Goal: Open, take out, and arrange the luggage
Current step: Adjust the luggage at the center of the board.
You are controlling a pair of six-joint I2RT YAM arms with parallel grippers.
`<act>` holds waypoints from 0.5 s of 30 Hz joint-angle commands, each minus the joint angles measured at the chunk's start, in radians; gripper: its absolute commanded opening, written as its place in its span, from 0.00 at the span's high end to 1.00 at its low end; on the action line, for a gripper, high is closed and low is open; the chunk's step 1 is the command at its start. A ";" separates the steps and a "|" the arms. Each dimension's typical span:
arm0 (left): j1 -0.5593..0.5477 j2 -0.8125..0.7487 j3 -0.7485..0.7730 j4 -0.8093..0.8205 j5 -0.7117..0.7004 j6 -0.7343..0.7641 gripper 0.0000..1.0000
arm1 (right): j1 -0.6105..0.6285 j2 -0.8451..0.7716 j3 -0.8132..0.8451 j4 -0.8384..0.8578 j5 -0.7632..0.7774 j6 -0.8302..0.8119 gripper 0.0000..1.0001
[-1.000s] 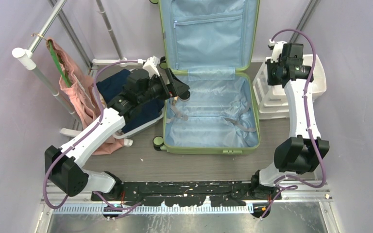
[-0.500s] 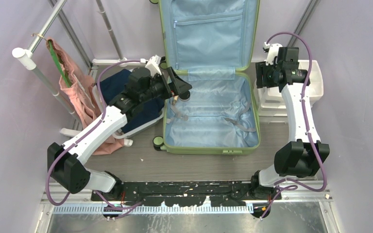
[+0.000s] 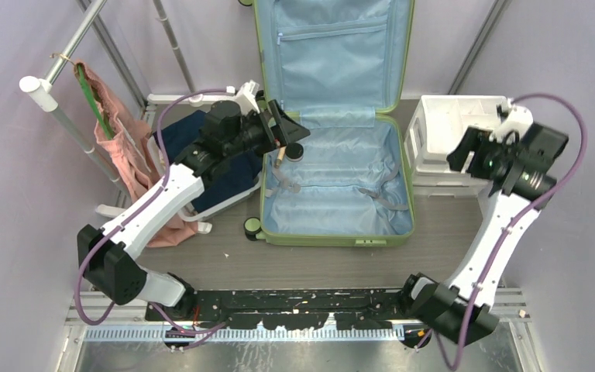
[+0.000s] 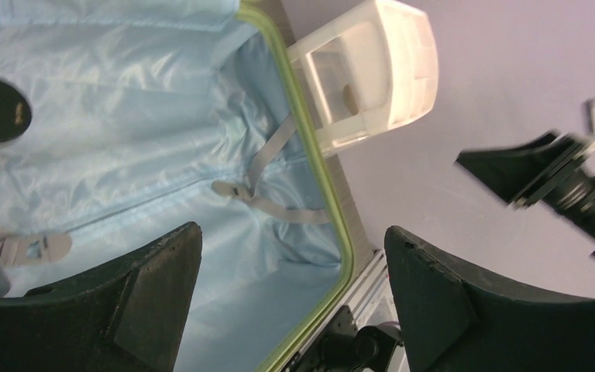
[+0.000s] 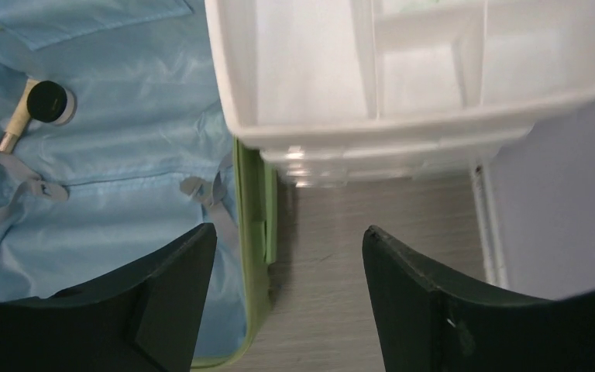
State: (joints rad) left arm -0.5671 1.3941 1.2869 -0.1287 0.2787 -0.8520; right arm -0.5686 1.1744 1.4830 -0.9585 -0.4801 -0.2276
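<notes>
Luggage [image 3: 333,205] lies open mid-table: base shell flat with the pale blue lining up, lid upright against the back wall, its top cut off by the frame edge. Left gripper [image 4: 290,232] hangs over the shell's rear left corner, fingers spread wide with nothing between them. Right gripper [image 5: 288,232] is over the table just beside the shell's right rim and in front of the white drawer unit [image 3: 441,128], likewise splayed and empty. On the lining near the left gripper are a small round jar with a black lid and a separate cream stick beside it; can't tell what the stick is. The jar's black face carries a faint gold mark in the left wrist view, too small to read. Something brownish shows through the translucent drawer front, shape unclear. Grey straps [image 3: 380,198] lie loose across the lining. Navy cloth [image 3: 177,132] left of the shell is mostly covered by the left arm. Pink garment [image 3: 120,159] hangs from the rack [image 3: 50,97], its lower part hidden behind that arm.
</notes>
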 commanded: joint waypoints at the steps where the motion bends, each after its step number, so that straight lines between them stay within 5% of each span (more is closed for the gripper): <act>1: -0.026 0.063 0.133 0.028 0.046 0.020 0.13 | -0.099 -0.106 -0.233 0.069 -0.116 0.133 0.27; 8: -0.154 0.281 0.374 -0.083 -0.091 0.072 0.14 | -0.124 -0.124 -0.437 0.213 -0.022 0.191 0.31; 15: -0.290 0.608 0.807 -0.295 -0.373 0.071 0.14 | -0.215 -0.037 -0.471 0.266 -0.012 0.144 0.31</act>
State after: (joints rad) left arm -0.8013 1.8767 1.8732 -0.3042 0.0834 -0.8028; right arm -0.7238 1.1030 1.0050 -0.7967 -0.4923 -0.0685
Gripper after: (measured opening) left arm 0.860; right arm 0.690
